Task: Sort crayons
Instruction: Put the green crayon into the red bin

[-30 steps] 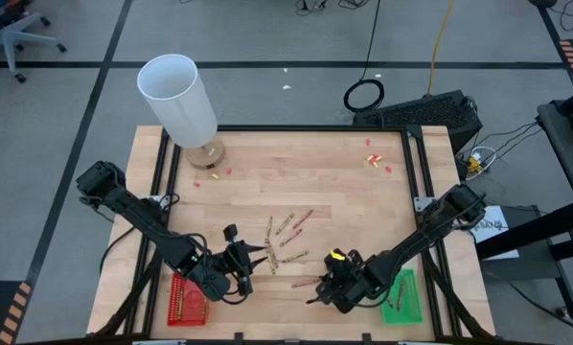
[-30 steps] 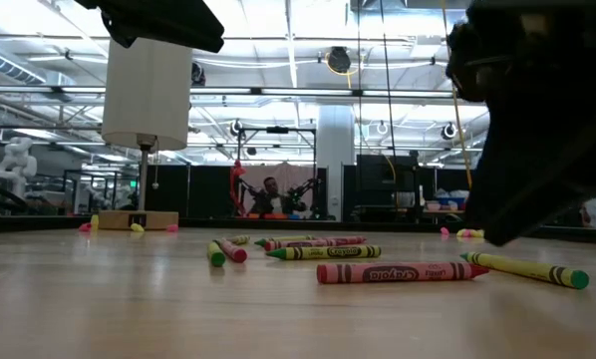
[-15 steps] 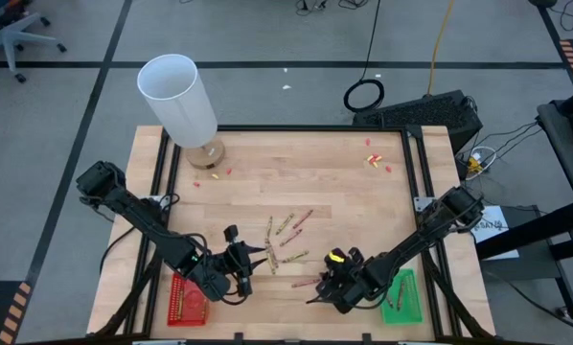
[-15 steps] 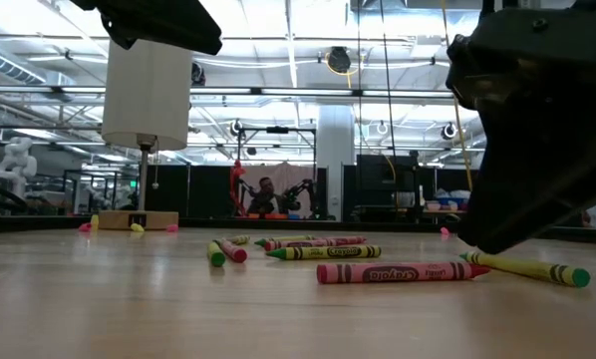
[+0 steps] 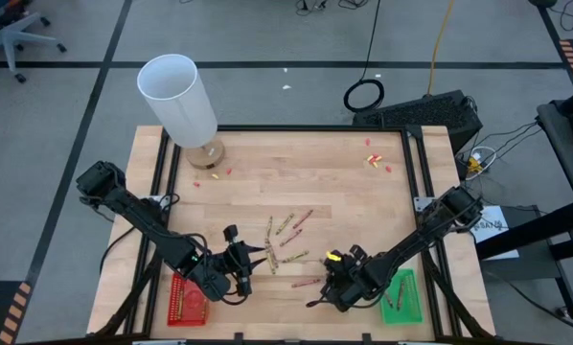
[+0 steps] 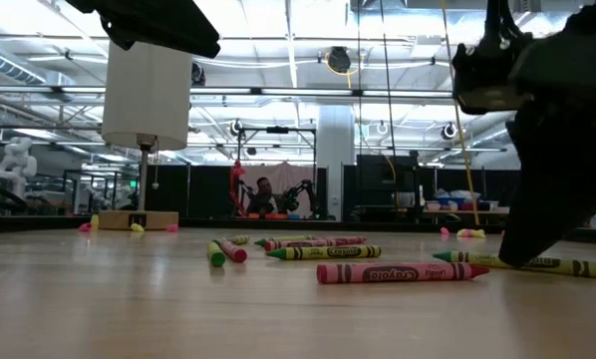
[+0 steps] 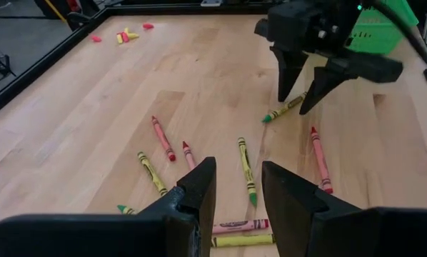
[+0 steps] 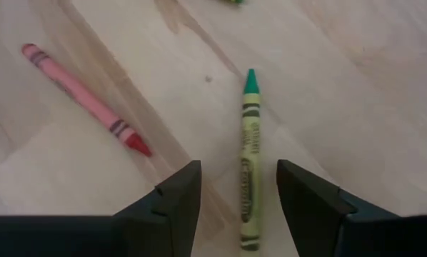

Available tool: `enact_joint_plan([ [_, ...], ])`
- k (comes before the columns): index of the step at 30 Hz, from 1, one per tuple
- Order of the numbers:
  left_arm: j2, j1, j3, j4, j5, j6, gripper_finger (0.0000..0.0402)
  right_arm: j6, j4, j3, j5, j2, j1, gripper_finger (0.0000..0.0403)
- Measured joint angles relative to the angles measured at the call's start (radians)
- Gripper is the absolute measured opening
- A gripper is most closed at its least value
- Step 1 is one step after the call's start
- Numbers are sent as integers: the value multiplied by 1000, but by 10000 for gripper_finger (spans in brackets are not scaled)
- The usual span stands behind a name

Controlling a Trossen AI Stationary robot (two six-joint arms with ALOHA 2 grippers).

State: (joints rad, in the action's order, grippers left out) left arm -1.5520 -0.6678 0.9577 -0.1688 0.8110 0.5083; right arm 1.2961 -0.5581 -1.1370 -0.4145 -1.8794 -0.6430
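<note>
Bright, even overhead light — soft shadows, near fingers blurred.

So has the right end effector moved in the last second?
Yes. In the low view the right end effector has moved down toward the table, now hiding the middle of the green crayon. Its fingers stand open, straddling that green crayon.

Pale wooden desk (image 5: 334, 192) with a black frame. The crayons (image 5: 285, 241) at centre frame are yellow-green with green tips and pinkish-red, each with a dark-printed wrapper. A red tray (image 5: 185, 299) sits lower left, a green tray (image 5: 404, 295) lower right. The lamp (image 5: 176, 96) at upper left has a white shade. Both hands, left (image 7: 236, 187) and right (image 8: 231, 187), are black.
</note>
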Motion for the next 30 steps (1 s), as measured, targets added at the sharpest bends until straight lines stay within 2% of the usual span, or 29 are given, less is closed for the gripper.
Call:
enact_joint_plan([
  [6, 0, 0, 0, -2, 0, 0, 113, 0, -4, -5, -11, -47, -2, 168],
  [10, 0, 0, 0, -5, 0, 0, 113, 0, -11, -4, -11, -62, -2, 150],
  [22, 0, 0, 0, -5, 0, 2, 113, 27, -12, -2, -19, -64, -1, 9],
  [30, 0, 0, 0, -5, 0, 8, 113, 33, -13, -16, -9, -59, 0, 9],
])
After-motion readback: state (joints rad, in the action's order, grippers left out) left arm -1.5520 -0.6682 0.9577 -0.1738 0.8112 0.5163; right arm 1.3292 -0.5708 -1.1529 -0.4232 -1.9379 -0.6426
